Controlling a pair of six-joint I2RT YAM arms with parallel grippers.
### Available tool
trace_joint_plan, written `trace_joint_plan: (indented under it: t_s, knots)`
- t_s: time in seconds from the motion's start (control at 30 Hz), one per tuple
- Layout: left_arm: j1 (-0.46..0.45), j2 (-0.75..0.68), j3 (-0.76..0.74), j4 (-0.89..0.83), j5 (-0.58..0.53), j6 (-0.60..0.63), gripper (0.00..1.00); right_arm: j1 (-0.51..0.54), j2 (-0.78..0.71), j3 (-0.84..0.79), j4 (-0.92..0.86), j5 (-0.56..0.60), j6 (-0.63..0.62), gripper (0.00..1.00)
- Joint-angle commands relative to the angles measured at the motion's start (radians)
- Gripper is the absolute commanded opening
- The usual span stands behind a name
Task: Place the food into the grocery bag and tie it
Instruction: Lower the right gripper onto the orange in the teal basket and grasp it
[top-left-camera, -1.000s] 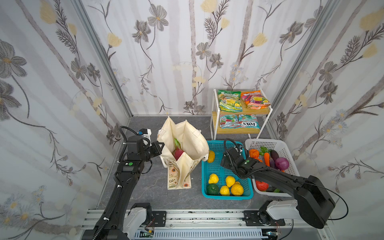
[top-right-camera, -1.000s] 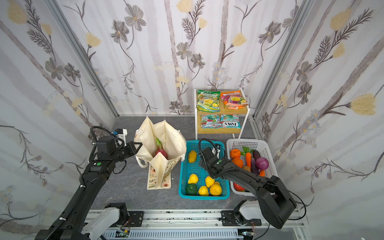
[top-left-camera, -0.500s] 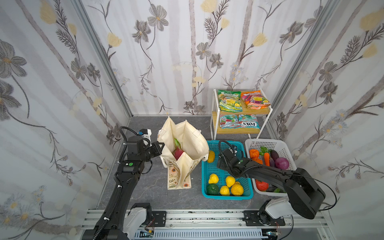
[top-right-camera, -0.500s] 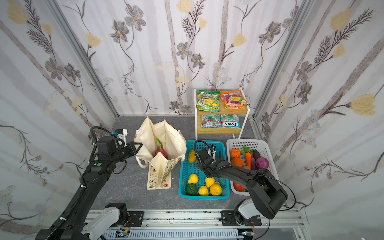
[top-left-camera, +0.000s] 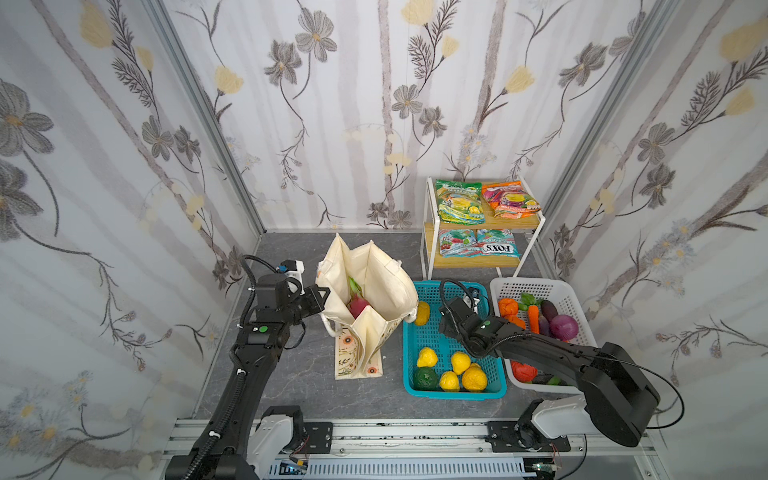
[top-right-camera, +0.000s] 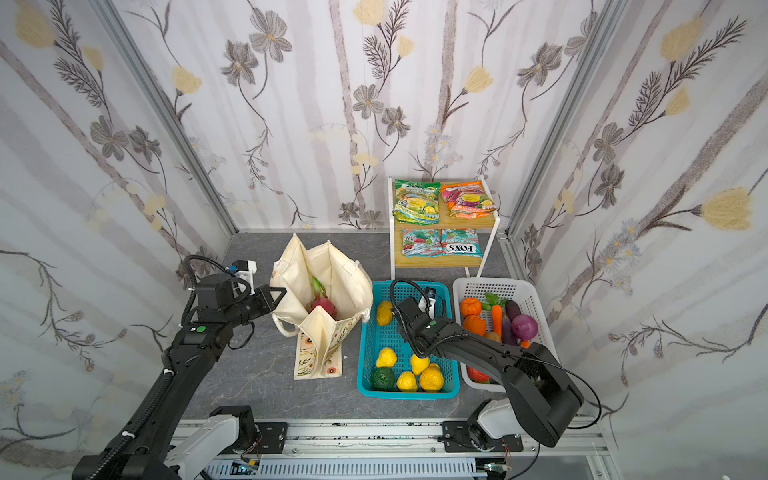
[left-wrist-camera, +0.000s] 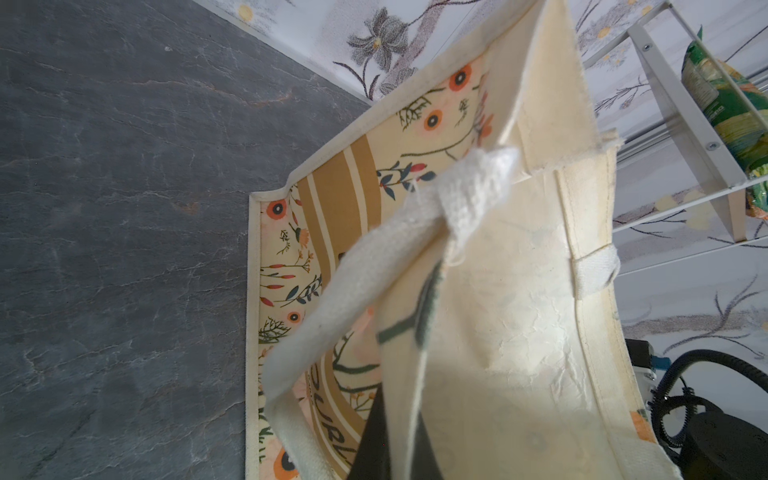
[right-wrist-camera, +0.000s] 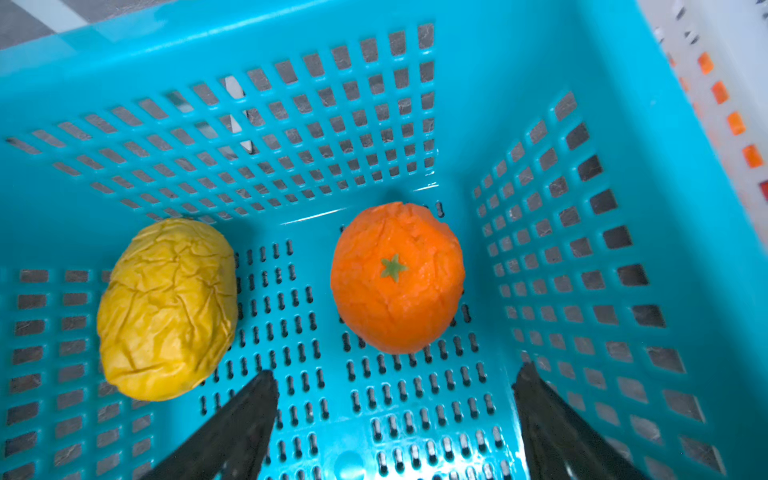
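Orange (right-wrist-camera: 397, 278) lies in the basket's (top-left-camera: 453, 394) 1 o'clock corner, just ahead of the right pincer's (right-wrist-camera: 397, 372) spread jaws. Best advance until they straddle it, then close softly. Left pincer (top-left-camera: 321, 296) is clamped on the bag (top-left-camera: 386, 282) rim at the basket's 9 o'clock.

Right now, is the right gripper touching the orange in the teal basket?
Apart. The right wrist view shows floor of the teal basket between the orange and both fingers of the open right gripper.
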Motion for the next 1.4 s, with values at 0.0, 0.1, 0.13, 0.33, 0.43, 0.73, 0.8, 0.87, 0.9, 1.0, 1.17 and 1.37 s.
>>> trace_joint_plan:
  t_s: [0.0,0.1,0.13,0.33,0.43,0.73,0.8,0.87,0.9,1.0,1.17,1.37]
  knots:
    - [0.000,-0.005,0.003,-0.001,0.008,-0.004,0.00,0.001,0.052,0.034,0.006,0.016,-0.008,0.89]
    - [0.000,0.003,-0.006,0.002,0.001,-0.001,0.00,0.008,0.038,0.010,0.068,-0.029,-0.024,0.89]
    - [-0.001,0.008,-0.007,0.002,0.005,-0.001,0.00,0.011,0.027,-0.006,0.117,-0.070,-0.051,0.90]
    - [-0.001,0.002,0.002,0.003,0.004,-0.002,0.00,0.044,-0.062,-0.021,0.227,-0.123,-0.087,0.90]
    - [-0.001,-0.007,0.002,0.004,0.006,-0.005,0.00,0.024,-0.095,-0.056,0.210,-0.079,-0.091,0.90]
    - [-0.001,-0.007,-0.002,0.003,0.002,-0.007,0.00,-0.025,0.057,0.048,0.048,0.016,-0.125,0.87]
    - [-0.001,-0.013,-0.006,0.003,0.003,-0.008,0.00,-0.032,0.078,0.058,0.065,0.009,-0.127,0.87]
    - [-0.001,-0.018,-0.010,0.003,0.000,-0.009,0.00,-0.040,0.105,0.078,0.066,0.013,-0.124,0.87]
    - [-0.001,-0.019,-0.011,0.003,0.000,-0.010,0.00,-0.041,0.117,0.084,0.066,0.019,-0.122,0.87]
    - [-0.001,-0.022,-0.011,0.003,0.003,-0.011,0.00,-0.042,0.144,0.096,0.090,0.019,-0.132,0.86]
    - [-0.001,-0.021,-0.007,0.003,0.004,-0.008,0.00,-0.049,0.133,0.075,0.189,-0.071,-0.159,0.79]
    - [-0.001,-0.028,-0.010,0.003,0.001,-0.008,0.00,-0.046,0.045,0.018,0.257,-0.164,-0.161,0.75]
